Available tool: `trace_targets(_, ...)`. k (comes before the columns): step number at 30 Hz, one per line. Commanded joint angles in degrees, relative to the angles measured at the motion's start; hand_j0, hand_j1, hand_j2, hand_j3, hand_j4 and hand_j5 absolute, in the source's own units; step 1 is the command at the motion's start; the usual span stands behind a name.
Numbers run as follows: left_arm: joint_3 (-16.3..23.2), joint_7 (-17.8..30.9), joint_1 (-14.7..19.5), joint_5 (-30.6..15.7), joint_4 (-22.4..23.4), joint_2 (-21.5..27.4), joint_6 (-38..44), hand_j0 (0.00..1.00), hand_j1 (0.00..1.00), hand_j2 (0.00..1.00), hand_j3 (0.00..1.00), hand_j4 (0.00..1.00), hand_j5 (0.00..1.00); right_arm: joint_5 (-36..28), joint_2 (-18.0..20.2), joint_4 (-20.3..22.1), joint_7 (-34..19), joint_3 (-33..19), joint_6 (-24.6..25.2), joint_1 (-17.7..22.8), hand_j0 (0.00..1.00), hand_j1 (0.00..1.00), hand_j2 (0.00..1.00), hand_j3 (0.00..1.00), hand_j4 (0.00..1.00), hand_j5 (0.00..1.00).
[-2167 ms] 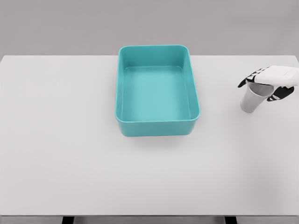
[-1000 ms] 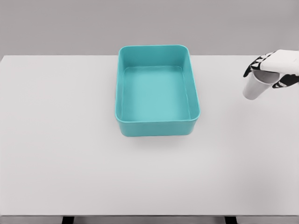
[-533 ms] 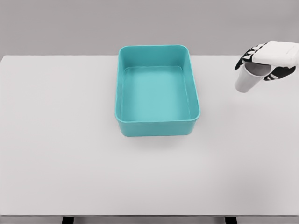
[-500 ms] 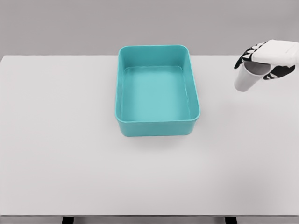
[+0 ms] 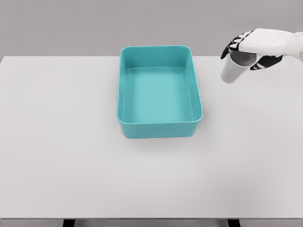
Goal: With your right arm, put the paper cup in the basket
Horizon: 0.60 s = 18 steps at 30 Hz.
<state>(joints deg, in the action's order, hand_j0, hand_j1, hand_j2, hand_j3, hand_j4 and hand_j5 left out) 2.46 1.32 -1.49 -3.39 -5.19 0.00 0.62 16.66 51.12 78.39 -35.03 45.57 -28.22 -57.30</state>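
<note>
The small white paper cup (image 5: 232, 71) has left the table and is now carried in the air, tilted, its base hanging down and to the left. The robot's white five-finger right hand (image 5: 253, 46) grasps it from above around the rim, with the dark fingers (image 5: 233, 46) wrapped over the cup's left side. That puts the task in its carrying stage: the pick-up looks done, and what remains is to bring the cup over the teal rectangular plastic basket (image 5: 159, 127) and let it go inside.

Compared with the earliest frame, the difference is plain. There the cup hung low, close above the flat white table (image 5: 61, 156) far out at the right edge, with the hand just closing on its top. Since then hand and cup have risen and travelled left, a little more in each frame (the last half second brought the biggest step). The cup now hangs just right of the basket's far right corner, still outside its wall and apart from it.

The basket itself has not shifted and holds nothing so far. The left arm does not show anywhere in the view.
</note>
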Motion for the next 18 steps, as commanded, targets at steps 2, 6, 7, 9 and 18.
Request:
trace_targets(2,0.0,0.0,0.0,0.0,0.0,0.0,0.0,1.0,1.0,1.0,1.0,1.0,1.0,-0.2,-1.6,-0.1,0.0,0.0,0.3,-0.4,0.77,0.77,0.77,0.77,0.77,0.77)
trace_targets(6,0.0,0.1,0.0,0.1,0.0,0.0,0.0,1.0,1.0,1.0,1.0,1.0,1.0,-0.3,-3.8,-0.3,0.0,0.0,0.4,-1.5,0.77,0.77,0.77,0.77,0.77,0.77)
trace_targets(7,0.0,0.0,0.0,0.0,0.0,0.0,0.0,1.0,1.0,1.0,1.0,1.0,1.0,-0.3,-4.3,-0.3,0.0,0.0,0.5,-1.6,0.77,0.77,0.77,0.77,0.77,0.77)
trace_targets(9,0.0,0.1,0.0,0.1,0.0,0.0,0.0,1.0,1.0,1.0,1.0,1.0,1.0,-0.3,-4.5,-0.2,0.0,0.0,0.5,-1.8,0.77,0.77,0.77,0.77,0.77,0.77)
trace_targets(18,0.0,0.0,0.0,0.0,0.0,0.0,0.0,1.0,1.0,1.0,1.0,1.0,1.0,-0.3,-7.9,-0.8,0.0,0.4,0.6,-2.7,0.77,0.77,0.77,0.77,0.77,0.77)
